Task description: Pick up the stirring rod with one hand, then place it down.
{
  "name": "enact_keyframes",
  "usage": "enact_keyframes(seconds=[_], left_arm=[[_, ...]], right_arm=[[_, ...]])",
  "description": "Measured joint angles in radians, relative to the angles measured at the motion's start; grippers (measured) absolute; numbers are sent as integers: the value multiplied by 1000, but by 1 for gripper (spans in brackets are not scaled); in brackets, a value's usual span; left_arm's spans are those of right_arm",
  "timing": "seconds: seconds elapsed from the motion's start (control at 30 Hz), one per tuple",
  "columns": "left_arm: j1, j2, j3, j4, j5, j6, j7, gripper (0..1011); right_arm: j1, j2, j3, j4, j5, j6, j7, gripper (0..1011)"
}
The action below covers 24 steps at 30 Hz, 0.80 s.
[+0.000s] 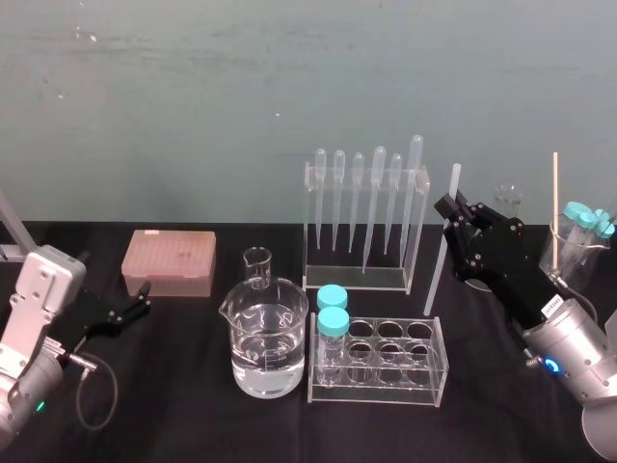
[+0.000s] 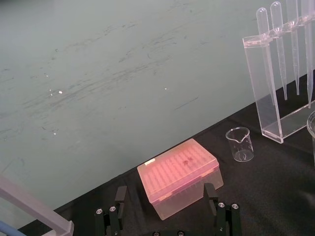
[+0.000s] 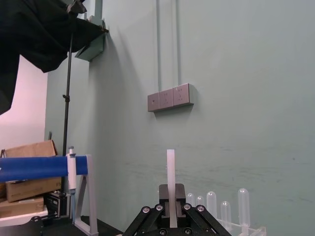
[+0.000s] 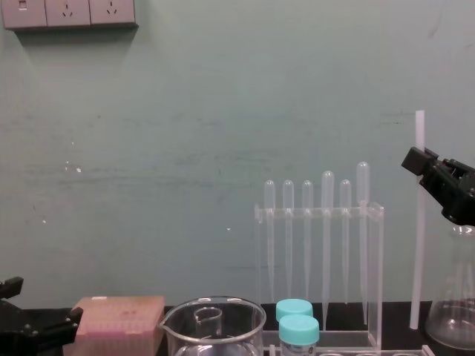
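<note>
The stirring rod (image 1: 442, 246) is a thin translucent-white stick that stands almost upright just right of the pipette rack (image 1: 364, 217). My right gripper (image 1: 447, 208) is shut on its upper part, and the top end pokes out above the fingers. The chest view shows the rod (image 4: 418, 245) hanging straight down from that gripper (image 4: 417, 159), its lower end close to the black table. In the right wrist view the rod (image 3: 171, 177) rises between the closed fingers (image 3: 158, 212). My left gripper (image 1: 143, 295) rests open at the table's left, in front of the pink tip box (image 2: 178, 177).
A water-filled beaker (image 1: 264, 342) and a small beaker (image 1: 257, 267) sit mid-table. A clear tube rack (image 1: 381, 362) holds two cyan-capped tubes. At the far right stands a beaker (image 1: 569, 253) with a wooden stick and capped tubes.
</note>
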Motion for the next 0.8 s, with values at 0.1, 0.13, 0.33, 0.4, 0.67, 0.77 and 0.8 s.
enact_keyframes(seconds=[0.1,0.13,0.33,0.4,0.67,0.77,0.8], left_arm=[[0,0,0,0,0,0,0,1000],[0,0,0,0,0,0,0,1000],[0,0,0,0,0,0,0,1000],[0,0,0,0,0,0,0,1000],[0,0,0,0,0,0,0,1000],[0,0,0,0,0,0,0,1000],[0,0,0,0,0,0,0,1000]], right_arm=[[0,0,0,0,0,0,0,68],[0,0,0,0,0,0,0,68],[0,0,0,0,0,0,0,68],[0,0,0,0,0,0,0,68],[0,0,0,0,0,0,0,68],[0,0,0,0,0,0,0,68],[0,0,0,0,0,0,0,68]])
